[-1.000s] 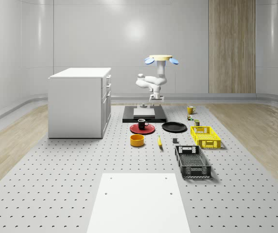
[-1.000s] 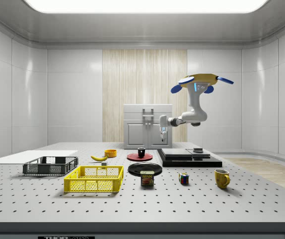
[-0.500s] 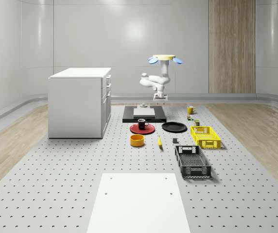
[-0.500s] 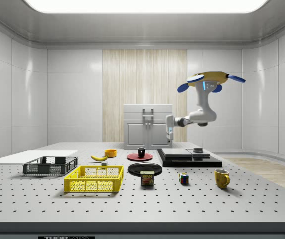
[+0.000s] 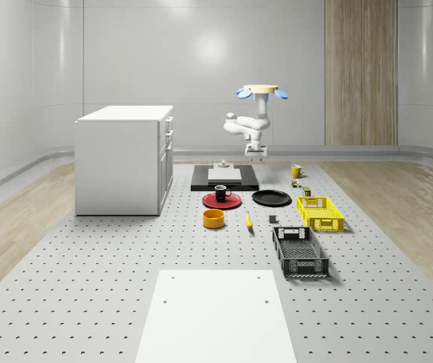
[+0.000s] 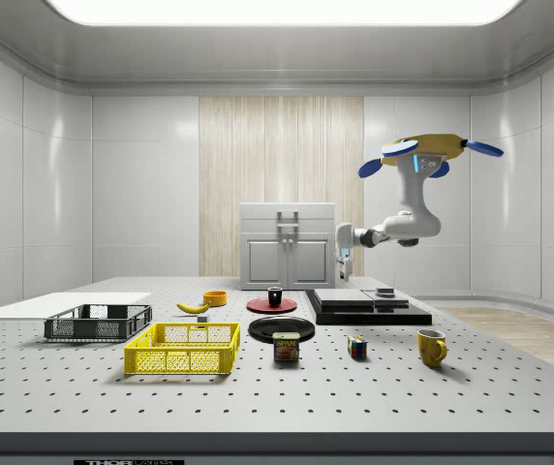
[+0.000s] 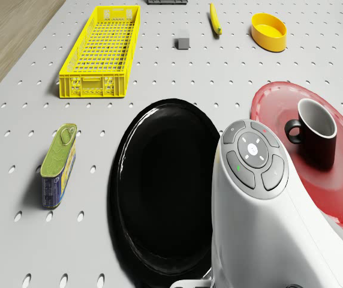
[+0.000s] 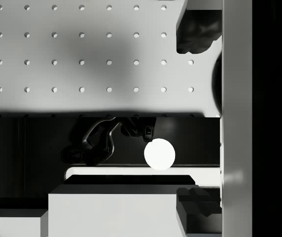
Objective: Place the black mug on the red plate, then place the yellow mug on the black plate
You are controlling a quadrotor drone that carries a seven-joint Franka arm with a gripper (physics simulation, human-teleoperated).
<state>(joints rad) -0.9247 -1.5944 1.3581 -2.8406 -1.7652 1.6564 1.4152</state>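
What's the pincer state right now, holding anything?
Pincer: holding nothing; open or closed cannot be told. It hangs in the air above the black platform, under the hovering drone.

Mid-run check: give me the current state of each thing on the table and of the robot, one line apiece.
black mug: upright on the red plate.
black plate: bare.
yellow mug: upright on the table, untouched.
yellow crate: nothing visible inside.
black crate: nothing visible inside.
can: standing upright.
drone: airborne above the black platform.
end effector: hanging above the platform, holding nothing.
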